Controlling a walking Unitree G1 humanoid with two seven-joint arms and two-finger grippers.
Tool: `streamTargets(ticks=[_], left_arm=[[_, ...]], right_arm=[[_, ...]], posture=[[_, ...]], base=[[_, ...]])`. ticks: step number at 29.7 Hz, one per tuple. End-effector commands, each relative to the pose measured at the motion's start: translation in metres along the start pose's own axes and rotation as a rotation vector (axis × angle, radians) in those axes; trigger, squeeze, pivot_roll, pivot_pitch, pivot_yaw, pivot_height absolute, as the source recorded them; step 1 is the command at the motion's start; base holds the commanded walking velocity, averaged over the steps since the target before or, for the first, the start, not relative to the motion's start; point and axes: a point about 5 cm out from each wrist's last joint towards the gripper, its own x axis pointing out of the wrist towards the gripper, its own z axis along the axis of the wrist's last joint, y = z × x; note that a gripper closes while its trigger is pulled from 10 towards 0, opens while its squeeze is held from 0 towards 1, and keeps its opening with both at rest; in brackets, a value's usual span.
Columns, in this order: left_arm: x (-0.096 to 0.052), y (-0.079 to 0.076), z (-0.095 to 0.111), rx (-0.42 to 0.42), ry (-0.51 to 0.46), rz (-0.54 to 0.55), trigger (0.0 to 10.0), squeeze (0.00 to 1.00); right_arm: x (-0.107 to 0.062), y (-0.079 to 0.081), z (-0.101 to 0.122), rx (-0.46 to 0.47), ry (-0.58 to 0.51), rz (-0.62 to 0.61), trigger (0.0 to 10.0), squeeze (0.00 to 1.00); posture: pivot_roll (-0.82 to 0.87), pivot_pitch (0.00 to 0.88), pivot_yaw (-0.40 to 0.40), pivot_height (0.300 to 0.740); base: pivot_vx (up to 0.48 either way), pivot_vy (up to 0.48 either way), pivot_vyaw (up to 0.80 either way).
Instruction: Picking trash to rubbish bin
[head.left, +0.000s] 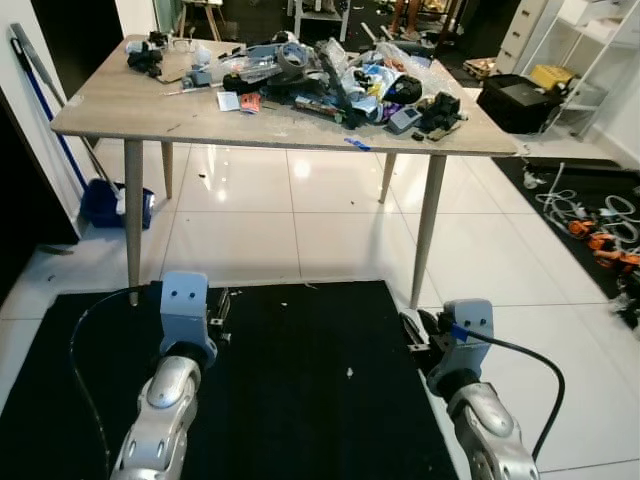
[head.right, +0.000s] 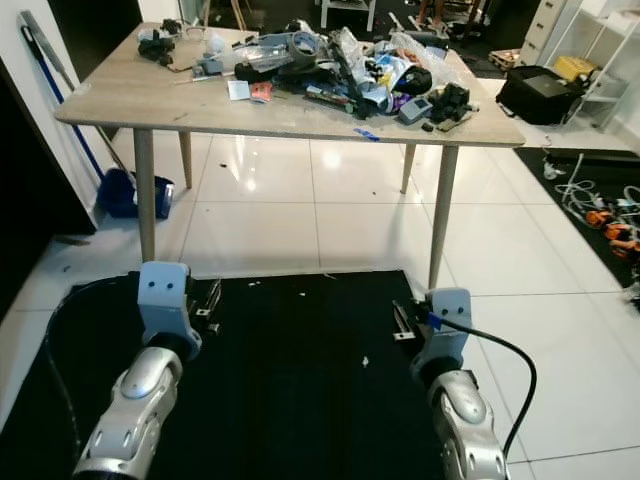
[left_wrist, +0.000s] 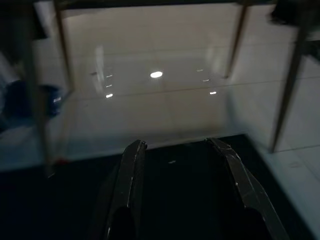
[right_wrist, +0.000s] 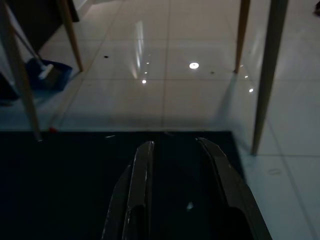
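A heap of trash (head.left: 330, 80), wrappers, plastic bags, tape and small dark gadgets, covers the far half of a wooden table (head.left: 120, 110) ahead of me. A small white scrap (head.left: 349, 372) lies on the black mat (head.left: 300, 400) between my arms. Both arms are held low over the mat, short of the table. My left gripper (left_wrist: 176, 145) is open with nothing between its fingers, and my right gripper (right_wrist: 176, 144) is open and empty too. In the left eye view, the left gripper (head.left: 218, 305) and right gripper (head.left: 415, 330) point toward the table legs.
A blue dustpan (head.left: 105, 203) and a broom handle (head.left: 40, 80) lean by the left wall. A black case (head.left: 515, 100) and white shelving (head.left: 600, 50) stand at the right. Cables and orange tools (head.left: 600, 225) lie on a black mat there.
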Motion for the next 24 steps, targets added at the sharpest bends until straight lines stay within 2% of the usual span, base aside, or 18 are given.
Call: streamTargets(ticks=[1,24], left_arm=[[-0.0018,0.0022,-0.0044,0.015,0.025,0.004,10.0,0.00],[0.0008,0.0017,0.0002,0.017,0.016,-0.010,10.0,0.00]], right_arm=[[-0.0015,0.0020,-0.0041,0.008,0.017,-0.002,10.0,0.00],[0.0009,0.0025,0.0025,0.019,-0.017,-0.021,10.0,0.00]], posture=[[-0.03,0.100,-0.078,0.740],[-0.03,0.117,-0.070,0.740]], base=[[0.300,0.000,0.00],[0.298,0.000,0.00]])
